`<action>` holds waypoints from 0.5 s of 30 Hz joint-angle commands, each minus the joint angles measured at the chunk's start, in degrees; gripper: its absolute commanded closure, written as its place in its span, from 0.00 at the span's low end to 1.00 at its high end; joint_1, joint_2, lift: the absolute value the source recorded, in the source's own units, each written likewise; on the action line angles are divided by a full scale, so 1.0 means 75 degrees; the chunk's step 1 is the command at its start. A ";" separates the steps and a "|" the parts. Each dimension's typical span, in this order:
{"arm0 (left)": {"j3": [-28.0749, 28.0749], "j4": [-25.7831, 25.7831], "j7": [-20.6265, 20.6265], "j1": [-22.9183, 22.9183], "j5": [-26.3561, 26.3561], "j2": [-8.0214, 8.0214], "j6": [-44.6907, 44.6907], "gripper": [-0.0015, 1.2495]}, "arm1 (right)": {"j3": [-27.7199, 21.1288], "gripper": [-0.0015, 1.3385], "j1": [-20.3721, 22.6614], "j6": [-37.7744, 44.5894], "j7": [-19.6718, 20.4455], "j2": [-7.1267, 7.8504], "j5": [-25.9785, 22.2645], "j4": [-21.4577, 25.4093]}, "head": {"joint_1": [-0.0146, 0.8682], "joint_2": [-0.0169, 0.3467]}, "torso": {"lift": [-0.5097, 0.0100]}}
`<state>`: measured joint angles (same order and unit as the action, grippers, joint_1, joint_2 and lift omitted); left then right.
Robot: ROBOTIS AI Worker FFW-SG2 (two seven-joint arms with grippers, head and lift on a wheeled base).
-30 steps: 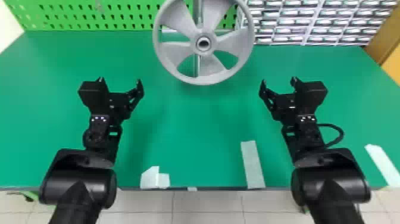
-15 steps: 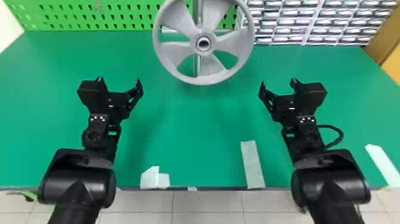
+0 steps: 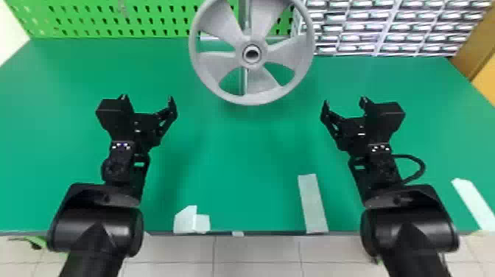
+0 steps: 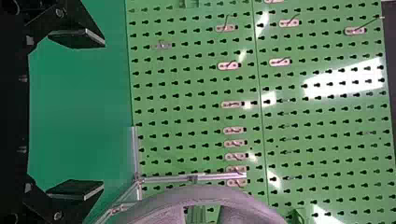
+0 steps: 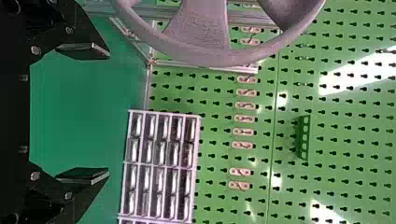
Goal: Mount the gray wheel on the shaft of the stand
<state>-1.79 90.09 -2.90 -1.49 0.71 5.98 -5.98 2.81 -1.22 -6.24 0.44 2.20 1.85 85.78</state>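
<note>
The gray wheel [image 3: 221,70] stands upright at the back middle, in front of the metal stand [image 3: 243,81]; its hub faces the robot with a dark hole at the centre. My left gripper [image 3: 147,98] is open and holds nothing, to the left of the wheel and nearer the robot. On the opposite side, my right gripper [image 3: 344,102] is likewise open with nothing between its fingers. In the left wrist view, my left gripper [image 4: 77,114] has its fingers wide apart, near the wheel [image 4: 159,207]. My right gripper [image 5: 83,114] appears spread in the right wrist view, beside the wheel [image 5: 201,53].
A green pegboard [image 3: 92,18] with hooks rises behind the green table [image 3: 228,165]. A rack of small drawers [image 3: 379,27] stands at the back right. Strips of tape [image 3: 313,204] lie along the table's front edge.
</note>
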 commanded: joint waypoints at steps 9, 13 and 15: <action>-0.0019 0.0000 0.0000 -0.0001 -0.0001 0.0000 0.0000 0.16 | -0.0012 0.29 -0.0002 0.0000 0.0000 -0.0012 -0.0001 0.0000 | 1.00 0.19 | 0.79; -0.0019 0.0000 0.0000 0.0011 0.0022 0.0000 0.0000 0.16 | -0.0012 0.29 -0.0013 0.0000 0.0000 -0.0012 -0.0001 0.0000 | 1.00 0.19 | 0.79; -0.0019 0.0000 0.0000 0.0011 0.0057 0.0000 0.0000 0.16 | -0.0012 0.29 -0.0013 0.0000 0.0000 -0.0012 -0.0012 0.0000 | 1.00 0.19 | 0.79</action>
<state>-1.87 90.09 -2.90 -1.42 0.80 5.98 -5.98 2.72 -1.24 -6.24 0.44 2.11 1.80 85.78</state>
